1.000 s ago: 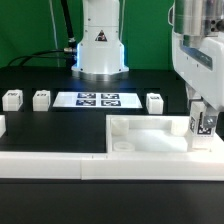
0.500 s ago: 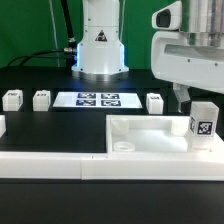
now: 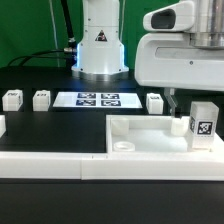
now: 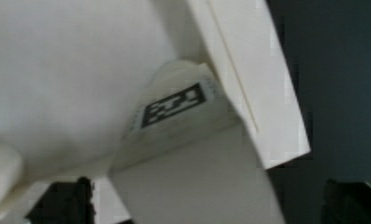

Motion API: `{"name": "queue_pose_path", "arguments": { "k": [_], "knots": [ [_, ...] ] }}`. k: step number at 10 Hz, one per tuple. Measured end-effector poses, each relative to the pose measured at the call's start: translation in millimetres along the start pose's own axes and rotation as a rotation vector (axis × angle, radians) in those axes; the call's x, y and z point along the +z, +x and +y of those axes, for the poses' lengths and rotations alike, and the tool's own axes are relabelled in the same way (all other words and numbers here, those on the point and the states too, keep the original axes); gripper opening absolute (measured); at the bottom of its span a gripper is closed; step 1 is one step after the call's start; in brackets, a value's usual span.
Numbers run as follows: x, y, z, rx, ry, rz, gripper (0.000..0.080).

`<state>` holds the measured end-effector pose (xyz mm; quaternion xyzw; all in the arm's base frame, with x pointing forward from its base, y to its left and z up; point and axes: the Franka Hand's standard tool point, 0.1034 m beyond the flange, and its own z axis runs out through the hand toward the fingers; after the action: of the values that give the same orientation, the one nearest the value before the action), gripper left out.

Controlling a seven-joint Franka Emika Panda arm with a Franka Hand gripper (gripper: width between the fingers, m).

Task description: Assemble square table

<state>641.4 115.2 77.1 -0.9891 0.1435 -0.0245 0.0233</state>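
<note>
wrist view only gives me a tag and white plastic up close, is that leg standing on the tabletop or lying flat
observer: standing. the upright leg is at the tabletop corner on the exterior view's right.
operator: am i touching it
observer: no, the gripper is around it with its fingers open on either side, holding nothing.
operator: what legs are left
observer: two loose legs sit on the exterior view's left of the marker board, and a third leg on its right.
operator: any other corner filled
observer: the near socket on the exterior view's left is empty.
</note>
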Motion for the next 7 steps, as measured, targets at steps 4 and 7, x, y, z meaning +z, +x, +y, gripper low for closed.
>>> {"name": "queue_pose_path", "arguments": {
  "k": [4,7],
  "knots": [
    [-0.5,1.2,0.7,-0.188,0.004,0.015,0.0637],
    [-0.2,0.7,-0.2,-0.034,0.010,0.013,0.0292]
  ]
}}
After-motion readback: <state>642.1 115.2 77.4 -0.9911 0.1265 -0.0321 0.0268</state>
